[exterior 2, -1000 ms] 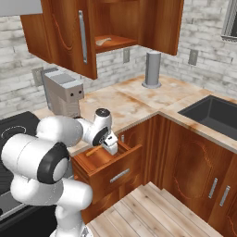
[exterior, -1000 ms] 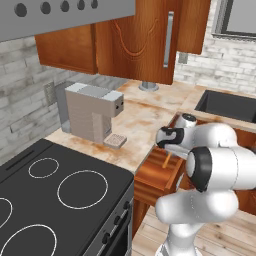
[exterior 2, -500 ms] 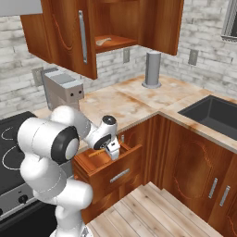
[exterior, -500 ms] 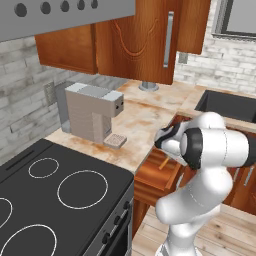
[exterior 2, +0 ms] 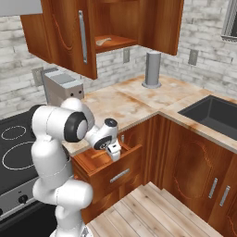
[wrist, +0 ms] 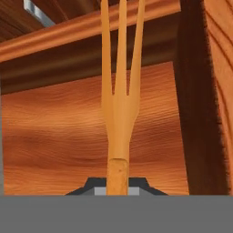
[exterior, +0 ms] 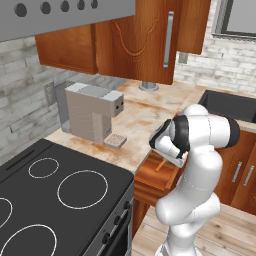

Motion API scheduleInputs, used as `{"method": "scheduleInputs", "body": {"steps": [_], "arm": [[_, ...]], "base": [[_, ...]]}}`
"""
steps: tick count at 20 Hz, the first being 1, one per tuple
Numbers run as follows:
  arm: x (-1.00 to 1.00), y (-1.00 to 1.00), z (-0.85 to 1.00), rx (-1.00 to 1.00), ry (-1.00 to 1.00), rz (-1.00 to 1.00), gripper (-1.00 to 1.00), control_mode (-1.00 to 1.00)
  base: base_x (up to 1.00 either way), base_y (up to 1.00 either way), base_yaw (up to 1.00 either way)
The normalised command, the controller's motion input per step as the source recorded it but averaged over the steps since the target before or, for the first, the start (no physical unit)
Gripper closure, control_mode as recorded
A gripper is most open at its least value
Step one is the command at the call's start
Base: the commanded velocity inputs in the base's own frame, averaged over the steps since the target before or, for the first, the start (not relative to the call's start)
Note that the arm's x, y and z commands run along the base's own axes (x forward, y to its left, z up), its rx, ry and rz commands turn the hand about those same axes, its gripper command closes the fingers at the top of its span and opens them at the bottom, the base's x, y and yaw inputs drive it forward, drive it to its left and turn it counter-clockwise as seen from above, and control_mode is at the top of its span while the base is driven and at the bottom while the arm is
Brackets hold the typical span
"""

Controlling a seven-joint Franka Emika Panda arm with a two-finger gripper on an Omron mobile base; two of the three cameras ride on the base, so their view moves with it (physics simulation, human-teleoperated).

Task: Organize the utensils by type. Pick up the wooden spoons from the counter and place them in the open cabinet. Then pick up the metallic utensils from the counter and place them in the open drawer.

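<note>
Orange three-tined fork (wrist: 119, 95), perhaps wooden, over smooth wood-grain drawer (wrist: 54, 132) floor

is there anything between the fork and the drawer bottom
Nothing visible. The gripper is shut on the fork, which hangs prongs first inside the open drawer, and the wooden floor beneath it looks bare.

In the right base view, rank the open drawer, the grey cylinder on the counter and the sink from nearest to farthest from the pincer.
1. The open drawer: directly under the pincer, which is shut on a fork.
2. The grey cylinder: upright on the counter behind and to the right.
3. The sink: far right, set in the counter's other leg.
</note>
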Motion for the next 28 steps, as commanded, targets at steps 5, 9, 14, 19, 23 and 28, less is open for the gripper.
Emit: {"method": "scheduleInputs", "body": {"steps": [5, 9, 14, 19, 23, 28], "arm": [[0.31, -0.1, -0.35, 0.0, 0.05, 0.0, 1.0, -1.0], [0.26, -0.14, -0.35, 0.0, 0.06, 0.0, 1.0, -1.0], [0.1, -0.19, -0.43, 0.0, 0.08, 0.0, 1.0, -1.0], [-0.06, -0.32, -0.5, 0.0, 0.15, 0.0, 1.0, -1.0], [-0.11, -0.32, -0.55, 0.0, 0.18, 0.0, 1.0, -1.0], [-0.22, -0.36, -0.56, 0.0, 0.15, 0.0, 1.0, -1.0]], "base": [[0.0, 0.0, 0.0], [0.0, 0.0, 0.0], [0.0, 0.0, 0.0], [0.0, 0.0, 0.0], [0.0, 0.0, 0.0], [0.0, 0.0, 0.0]]}}
